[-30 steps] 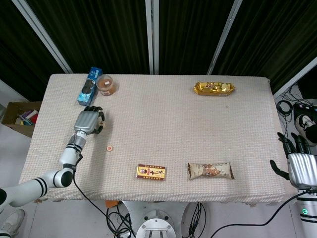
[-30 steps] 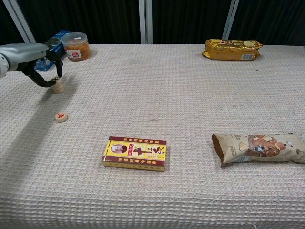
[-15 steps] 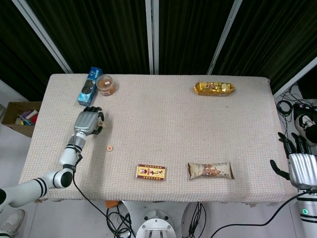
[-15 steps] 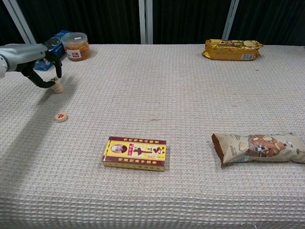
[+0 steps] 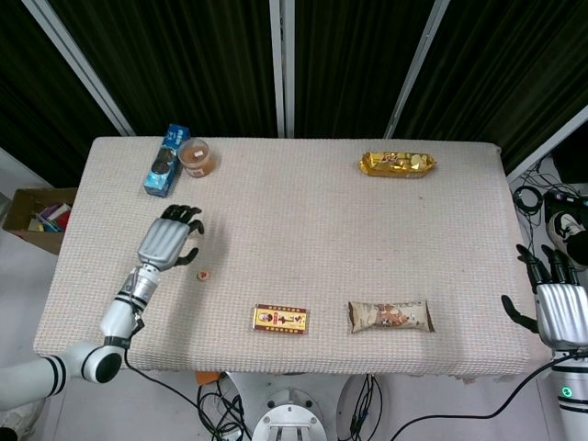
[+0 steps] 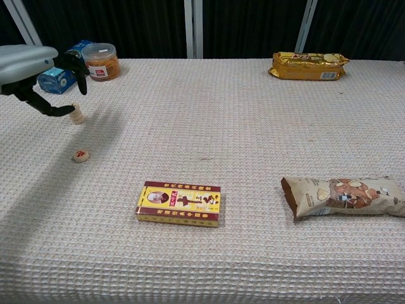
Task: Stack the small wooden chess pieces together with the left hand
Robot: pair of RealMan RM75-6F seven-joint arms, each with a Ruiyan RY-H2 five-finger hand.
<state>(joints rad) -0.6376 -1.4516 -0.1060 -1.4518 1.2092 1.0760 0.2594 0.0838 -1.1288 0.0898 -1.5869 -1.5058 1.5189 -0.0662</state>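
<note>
The fingers (image 6: pixel 71 64) of the left hand (image 5: pixel 168 241) are spread and hold nothing, just above the small stack of round wooden chess pieces (image 6: pixel 76 114) on the worktop (image 6: pixel 253 126). One round wooden chess piece with a red mark (image 6: pixel 80 155) lies alone nearby, so I think it is not yet stacked.

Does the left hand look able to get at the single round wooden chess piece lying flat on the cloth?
Probably yes. The left hand hangs open just beyond the single round wooden chess piece, with only bare cloth between. The small stack of wooden pieces stands by the fingers, off that path.
</note>
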